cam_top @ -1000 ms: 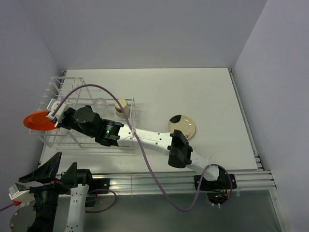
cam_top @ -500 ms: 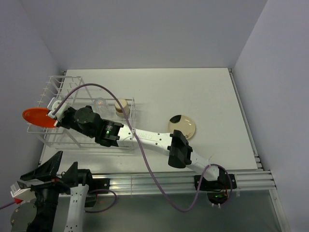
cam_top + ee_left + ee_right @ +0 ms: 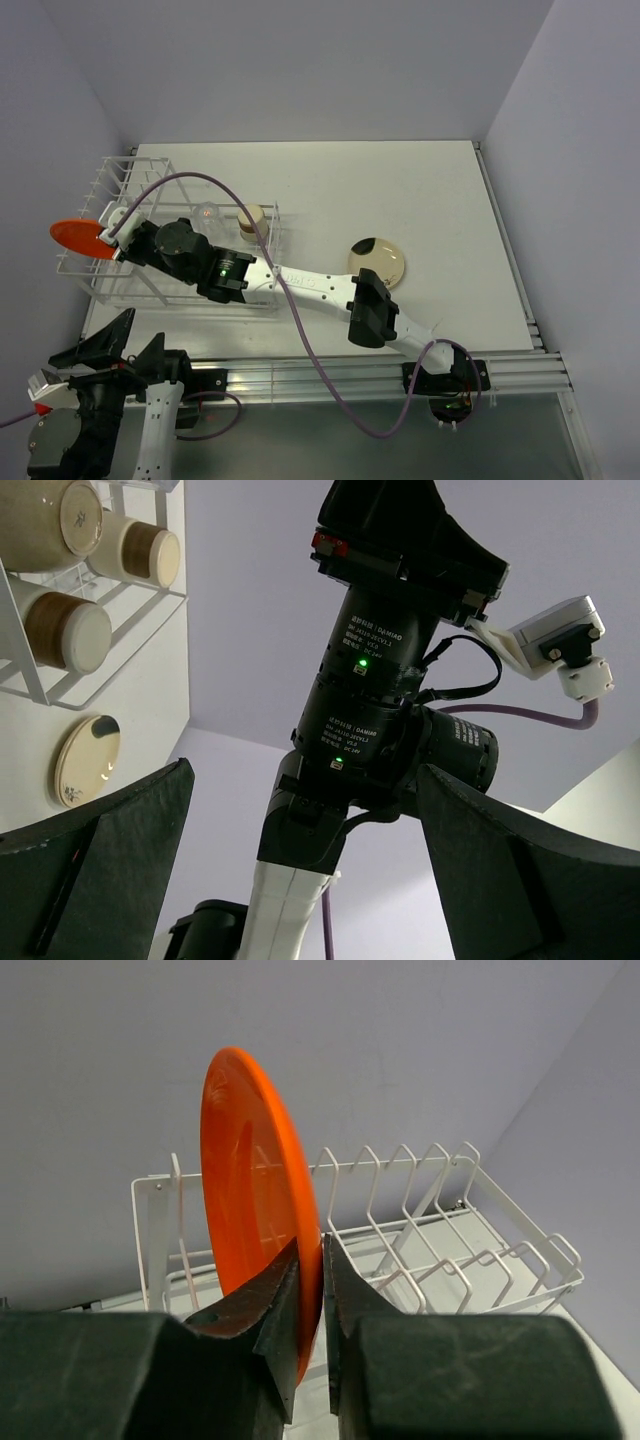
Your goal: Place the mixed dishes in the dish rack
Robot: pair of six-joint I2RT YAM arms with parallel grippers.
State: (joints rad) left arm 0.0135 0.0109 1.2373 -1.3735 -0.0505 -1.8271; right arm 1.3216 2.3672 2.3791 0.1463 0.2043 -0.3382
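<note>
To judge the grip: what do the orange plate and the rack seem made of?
The orange plate looks like plastic or glazed ceramic, glossy: soft highlights on its face. The rack looks like thin bent metal wire with a smooth white coating.

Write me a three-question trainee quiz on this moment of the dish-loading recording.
1. True or false: the right gripper is shut on the rim of the orange plate, which stands upright.
2. Which dish sits on the table, outside the dish rack? A clear glass; B cream shallow dish; C tan cup.
3. Fill in: the left gripper, at the near edge, is ___ and holds nothing.

Key: 1 true; 2 B; 3 open.
</note>
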